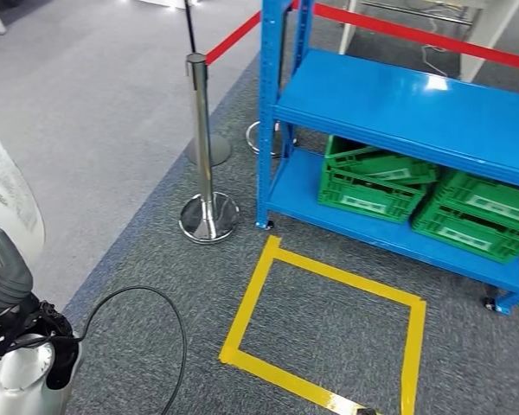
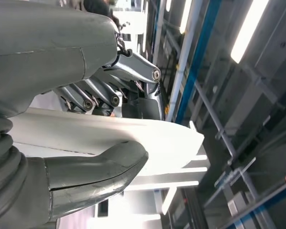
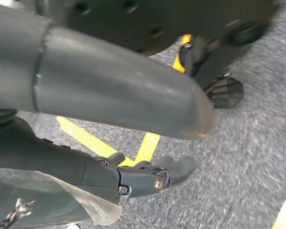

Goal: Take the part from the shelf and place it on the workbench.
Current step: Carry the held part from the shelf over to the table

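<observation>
**White part held in left hand, blue shelf ahead on the right**

At the far left of the head view, left hand (image 1: 5,277) raised near the camera, dark and ribbed, beside a pale curved part (image 1: 9,194). Seen from the left wrist: hand (image 2: 80,95) clamped on the white part (image 2: 109,136), thick thumb (image 2: 98,167) pressed against one face, darker fingers (image 2: 134,71) curled over the other. Flat, long and smooth, jutting out past the fingertips.

Lower left over the grey carpet (image 1: 113,130), a black cable (image 1: 159,311) hanging in a loop from the arm. Further right, a chrome post (image 1: 204,164) on a round base, with a red belt (image 1: 233,36) running from its top towards the right.

Right of the post, a blue shelf (image 1: 400,108) with bare upper deck. On the bottom deck, green crates (image 1: 374,181) with their walls up, in piles side by side. In front of the shelf, a yellow tape rectangle (image 1: 322,324) stuck to the carpet.

From the right wrist: right hand (image 3: 127,124) hanging above carpet and yellow tape, thumb stretched straight, dark fingers (image 3: 152,179) apart from it, nothing between them.
</observation>
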